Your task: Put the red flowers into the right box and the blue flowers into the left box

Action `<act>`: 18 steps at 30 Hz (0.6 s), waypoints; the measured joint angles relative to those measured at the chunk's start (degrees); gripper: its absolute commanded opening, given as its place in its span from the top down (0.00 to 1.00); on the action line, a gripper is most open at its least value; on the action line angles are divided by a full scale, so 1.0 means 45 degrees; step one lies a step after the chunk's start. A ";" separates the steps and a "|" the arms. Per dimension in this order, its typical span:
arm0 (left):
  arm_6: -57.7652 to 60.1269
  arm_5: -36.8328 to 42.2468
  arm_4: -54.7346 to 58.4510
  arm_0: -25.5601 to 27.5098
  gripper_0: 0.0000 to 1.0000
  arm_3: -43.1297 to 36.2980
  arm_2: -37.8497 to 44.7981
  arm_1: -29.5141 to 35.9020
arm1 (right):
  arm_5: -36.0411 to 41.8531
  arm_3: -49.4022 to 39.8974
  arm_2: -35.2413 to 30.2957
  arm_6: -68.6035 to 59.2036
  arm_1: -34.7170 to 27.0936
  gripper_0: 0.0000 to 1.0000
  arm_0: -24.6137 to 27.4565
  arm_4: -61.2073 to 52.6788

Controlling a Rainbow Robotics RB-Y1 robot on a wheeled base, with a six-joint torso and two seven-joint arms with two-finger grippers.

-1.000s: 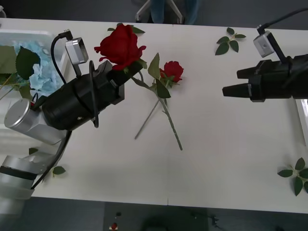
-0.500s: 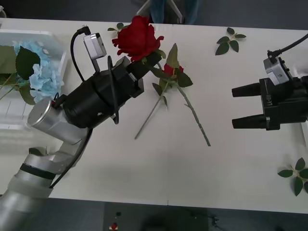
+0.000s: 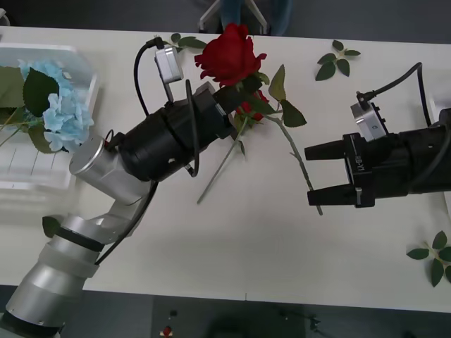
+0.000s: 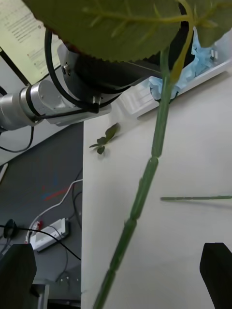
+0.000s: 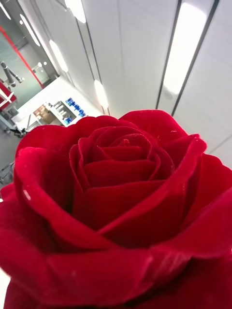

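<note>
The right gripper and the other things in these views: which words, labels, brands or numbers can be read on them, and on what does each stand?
No text can be read with certainty.
Right gripper: small white marks on its black body, too small to read.
Monitor screen in the right wrist view, behind the left arm: lines of text, too blurred to read.
Held red rose, left box, table: no text.

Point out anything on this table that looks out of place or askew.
Loose leaf sprigs lie scattered on the table, more near its right edge. One red rose lies flat behind the left gripper, which holds another rose. Nothing looks damaged.
</note>
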 measured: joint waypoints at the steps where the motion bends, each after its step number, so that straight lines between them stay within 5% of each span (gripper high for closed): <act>1: 0.0000 0.0000 -0.0004 -0.0012 1.00 0.0043 0.0000 0.0000 | -0.0026 0.0000 0.0034 -0.0258 0.0130 0.00 -0.0003 0.0095; 18: 0.0000 0.0000 -0.0004 -0.0012 1.00 0.0318 0.0000 0.0001 | -0.2573 0.0010 0.2244 -0.0908 0.0827 0.00 -0.0802 0.1729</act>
